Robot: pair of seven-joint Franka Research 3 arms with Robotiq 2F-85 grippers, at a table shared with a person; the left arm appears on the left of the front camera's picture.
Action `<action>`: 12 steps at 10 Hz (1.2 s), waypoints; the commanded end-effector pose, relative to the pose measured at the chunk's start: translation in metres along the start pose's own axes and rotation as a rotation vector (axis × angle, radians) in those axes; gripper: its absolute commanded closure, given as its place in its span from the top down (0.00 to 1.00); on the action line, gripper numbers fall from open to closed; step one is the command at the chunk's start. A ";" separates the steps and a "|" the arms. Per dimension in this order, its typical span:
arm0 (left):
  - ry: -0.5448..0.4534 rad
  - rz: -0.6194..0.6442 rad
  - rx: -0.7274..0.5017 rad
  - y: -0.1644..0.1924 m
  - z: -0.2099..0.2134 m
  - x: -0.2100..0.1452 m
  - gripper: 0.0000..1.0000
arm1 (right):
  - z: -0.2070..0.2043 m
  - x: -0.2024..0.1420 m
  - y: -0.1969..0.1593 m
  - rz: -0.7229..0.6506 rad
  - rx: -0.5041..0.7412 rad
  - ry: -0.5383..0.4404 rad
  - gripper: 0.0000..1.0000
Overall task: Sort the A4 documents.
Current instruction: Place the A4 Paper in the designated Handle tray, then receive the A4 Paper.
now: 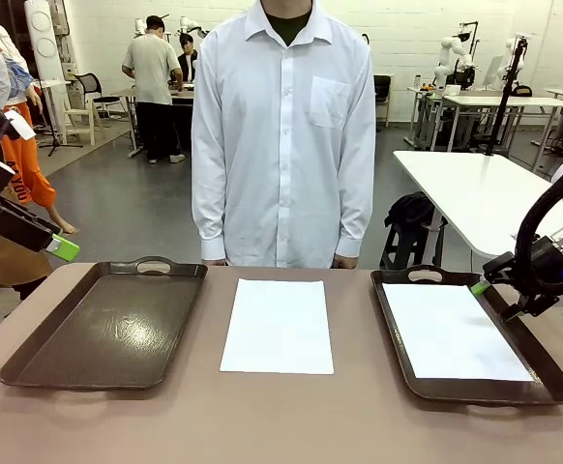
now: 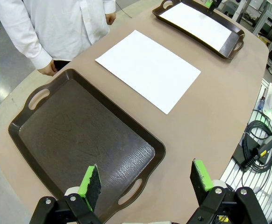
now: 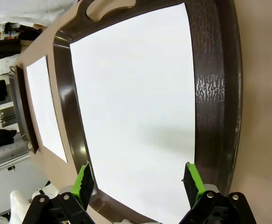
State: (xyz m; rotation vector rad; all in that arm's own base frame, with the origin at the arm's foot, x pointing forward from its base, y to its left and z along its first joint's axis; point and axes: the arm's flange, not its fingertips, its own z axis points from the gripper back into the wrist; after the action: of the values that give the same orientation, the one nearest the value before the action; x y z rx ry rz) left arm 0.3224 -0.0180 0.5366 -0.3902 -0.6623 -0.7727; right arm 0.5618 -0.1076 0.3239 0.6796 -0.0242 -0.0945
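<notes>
Wide brown table (image 1: 281,425) across the whole scene, a person in a white shirt (image 1: 281,135) standing at the far edge, and two dark brown handled trays on it. The left tray (image 1: 107,329) is bare, while the right tray (image 1: 485,394) carries one A4 sheet (image 1: 451,333) lying flat inside its rim. Between the trays, flat on the table and touching neither, lies the second A4 sheet (image 1: 278,325), long side running away from the robot. That looks like the one left to sort. It will likely be a tricky customer: feather-light, thin, limp, flush with the tabletop with no edge standing proud, and apt to slide, crease or flutter. The best bet is a short edge or corner, dragged toward the table's rim or pressed and buckled to raise a lip, then pinched gently. Down to the tools now. The right tool (image 3: 138,179) hangs over the right tray's sheet, green pads spread wide, nothing between them. The left tool (image 2: 146,179) hovers above the near end of the left tray, jaws likewise wide apart and holding nothing.
</notes>
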 end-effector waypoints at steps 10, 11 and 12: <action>-0.010 -0.007 -0.008 0.002 -0.002 -0.001 1.00 | -0.001 0.001 0.000 0.000 -0.001 0.001 1.00; -0.010 -0.007 -0.008 0.002 -0.002 -0.001 1.00 | -0.001 0.001 0.000 0.000 -0.001 0.001 1.00; -0.010 -0.007 -0.008 0.002 -0.002 -0.001 1.00 | -0.001 0.001 0.000 0.000 -0.001 0.001 1.00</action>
State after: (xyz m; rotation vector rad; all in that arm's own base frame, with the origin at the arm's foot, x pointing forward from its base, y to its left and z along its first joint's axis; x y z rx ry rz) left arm 0.3224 -0.0180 0.5366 -0.3902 -0.6623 -0.7727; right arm 0.5619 -0.1074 0.3238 0.6798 -0.0238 -0.0942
